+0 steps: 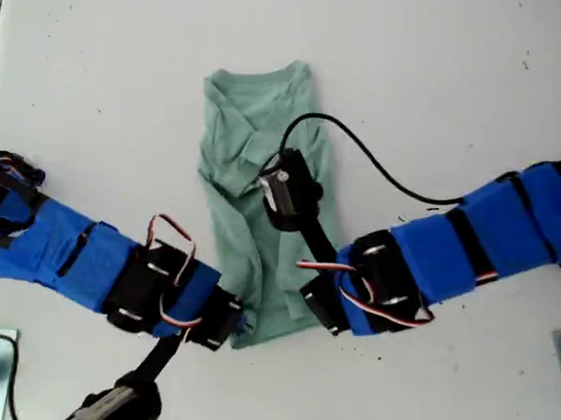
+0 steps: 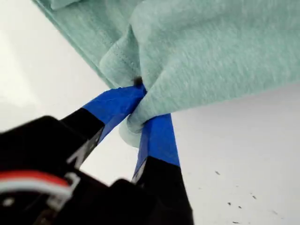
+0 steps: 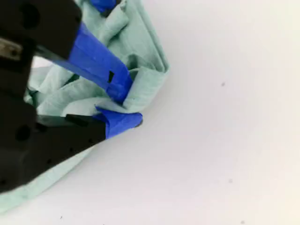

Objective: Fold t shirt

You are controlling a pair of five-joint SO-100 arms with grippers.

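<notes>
1. The table (image 1: 101, 65) is white and fills the exterior view, with a few dark specks.
2. The shirt (image 1: 262, 209), pale mint, lies near the middle of the table, folded into a narrow upright strip with the neckline end toward the top of the exterior view.
3. Two blue-taped arms reach in, one from the exterior view's left (image 1: 67, 249) and one from its right (image 1: 473, 235). Both end at the shirt's lower edge, which is lifted and bunched there.
4. A black cable (image 1: 374, 163) loops from the right-hand arm over the shirt to a camera block (image 1: 286, 187) above the cloth.
5. My first gripper (image 2: 140, 108) is clenched on a pinched fold of shirt hem.
6. My second gripper (image 3: 123, 107) is closed on a crumpled shirt corner, cloth between its blue tips.
</notes>
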